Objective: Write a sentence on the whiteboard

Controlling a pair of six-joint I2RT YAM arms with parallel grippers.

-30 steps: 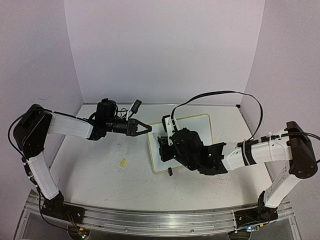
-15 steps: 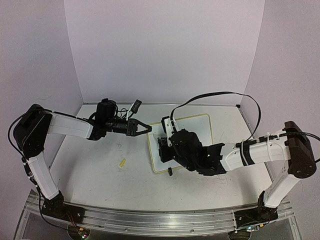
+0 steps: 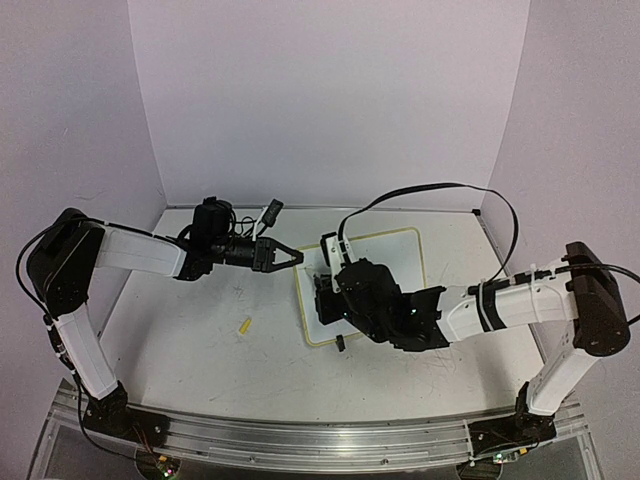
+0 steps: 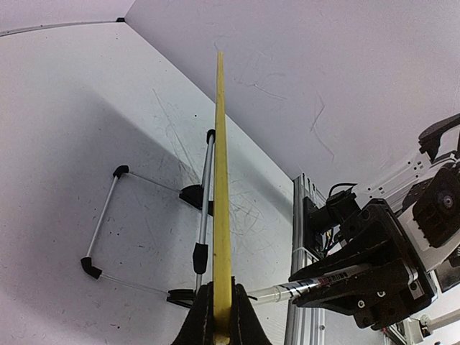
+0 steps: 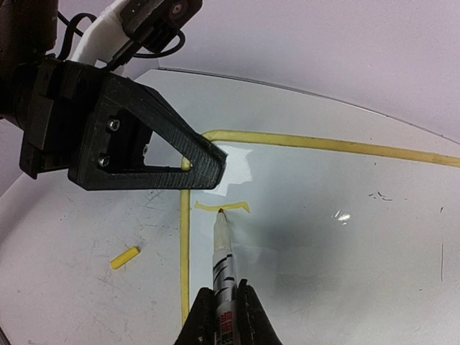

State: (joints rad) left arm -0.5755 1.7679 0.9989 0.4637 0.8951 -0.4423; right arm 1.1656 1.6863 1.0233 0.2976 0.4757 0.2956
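Note:
The whiteboard, white with a pale-yellow rim, lies between the arms. My left gripper is shut on the rim at its upper left corner. In the left wrist view the rim runs edge-on out of my left gripper. My right gripper is shut on a thin white pen. The pen tip touches the board near that corner. Of the sentence, one short yellow stroke shows at the tip. The left finger hangs just above the stroke.
A small yellow pen cap lies on the table left of the board, also seen as the cap in the right wrist view. The board's wire stand with black feet shows beside the rim. Purple walls close in the table.
My right arm has crept slightly to the left over the board with the pen. The left arm and the board have not moved.

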